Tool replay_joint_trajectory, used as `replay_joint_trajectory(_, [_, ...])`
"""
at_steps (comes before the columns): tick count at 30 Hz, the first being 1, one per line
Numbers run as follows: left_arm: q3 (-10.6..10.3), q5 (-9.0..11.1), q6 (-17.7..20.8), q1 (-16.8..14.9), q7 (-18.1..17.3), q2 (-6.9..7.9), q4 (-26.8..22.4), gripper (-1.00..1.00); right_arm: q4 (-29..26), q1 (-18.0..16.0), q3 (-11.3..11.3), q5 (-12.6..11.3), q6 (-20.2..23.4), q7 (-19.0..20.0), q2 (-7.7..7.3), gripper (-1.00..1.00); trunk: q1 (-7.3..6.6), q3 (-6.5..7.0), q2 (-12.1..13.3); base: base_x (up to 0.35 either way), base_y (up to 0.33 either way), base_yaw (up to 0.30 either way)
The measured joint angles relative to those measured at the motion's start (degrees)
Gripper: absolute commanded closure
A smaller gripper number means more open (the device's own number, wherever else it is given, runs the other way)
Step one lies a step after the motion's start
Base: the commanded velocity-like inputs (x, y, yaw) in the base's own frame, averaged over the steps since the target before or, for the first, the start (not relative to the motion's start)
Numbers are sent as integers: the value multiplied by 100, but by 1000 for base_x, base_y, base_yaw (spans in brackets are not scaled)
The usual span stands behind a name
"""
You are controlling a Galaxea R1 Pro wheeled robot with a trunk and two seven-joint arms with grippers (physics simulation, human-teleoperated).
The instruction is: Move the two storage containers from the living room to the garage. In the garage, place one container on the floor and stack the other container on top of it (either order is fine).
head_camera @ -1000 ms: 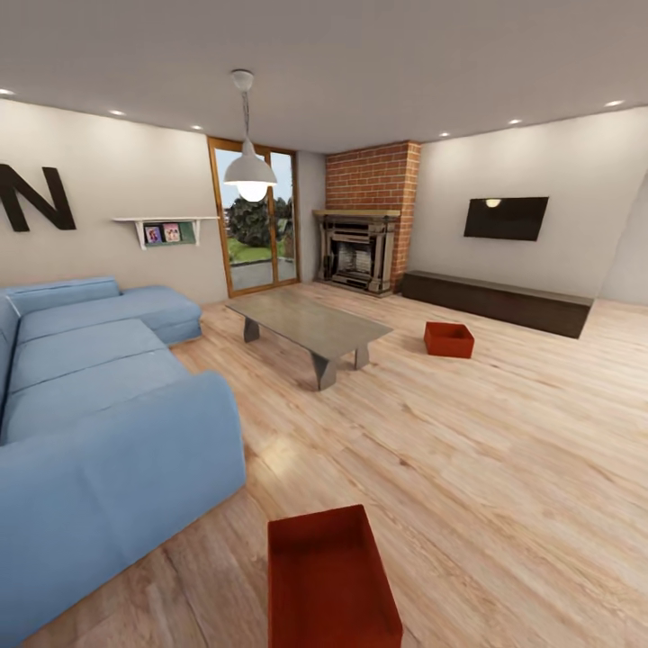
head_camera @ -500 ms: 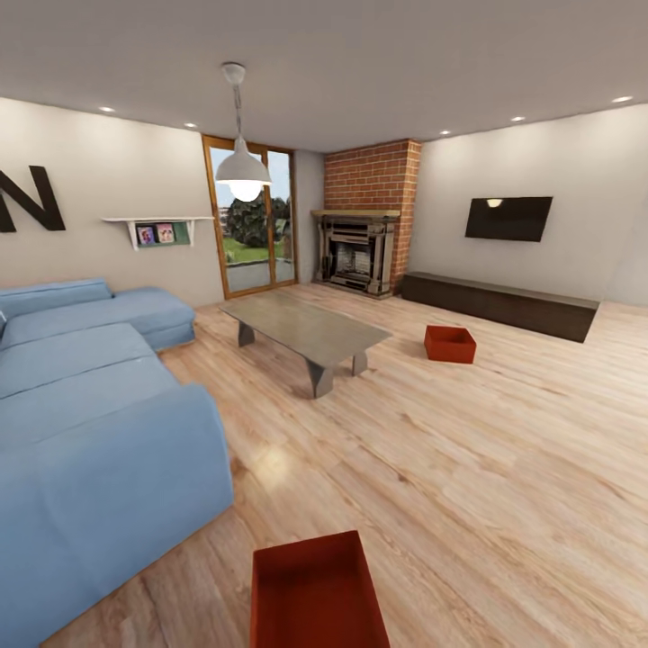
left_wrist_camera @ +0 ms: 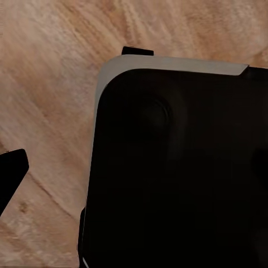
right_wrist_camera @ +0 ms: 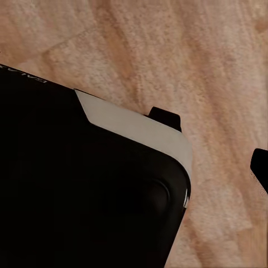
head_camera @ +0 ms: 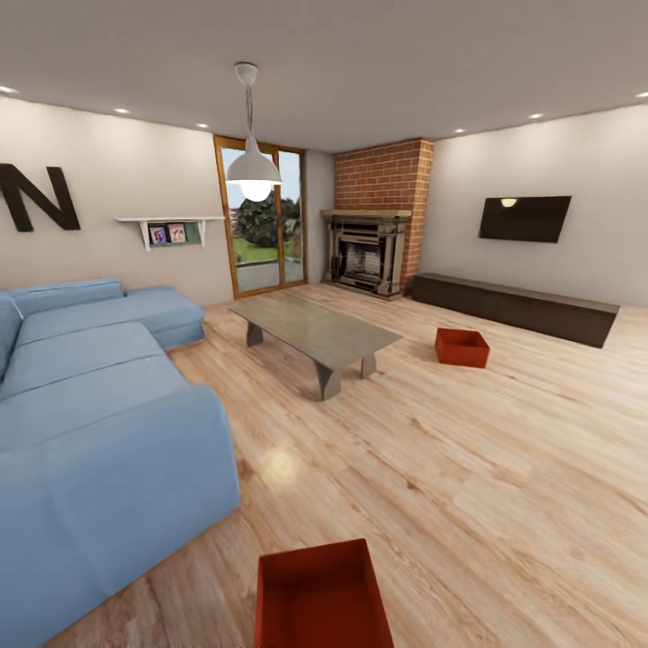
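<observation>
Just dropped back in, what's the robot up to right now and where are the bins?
The robot is in the living room, and nothing is being handled. One storage container sits on the wood plank floor close in front of the robot, beside the blue sofa. The second container lies farther off, past the grey low table, near the dark bench under the wall TV. Both wrist views look down on the floor and the robot's dark base, so the fingers' state is unclear.
</observation>
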Motion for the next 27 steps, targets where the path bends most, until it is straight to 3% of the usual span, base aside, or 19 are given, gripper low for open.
replay_joint_trajectory(10, [-1, 6, 0, 0, 0, 0, -1, -100, 0, 0, 0, 0, 0, 1, 0, -100, 0, 0, 0, 0, 0, 265])
replay_joint_trajectory(14, [0, 6, 0, -1, 0, -4, -2, -100, 0, 0, 0, 0, 6, 2, 0, -100, 0, 0, 0, 0, -54, 51])
replay_joint_trajectory(27, [1, 4, 1, -1, -1, -9, 0, -100, 0, 0, 0, 0, 2, 1, 0, -100, 0, 0, 0, 0, -243, 3])
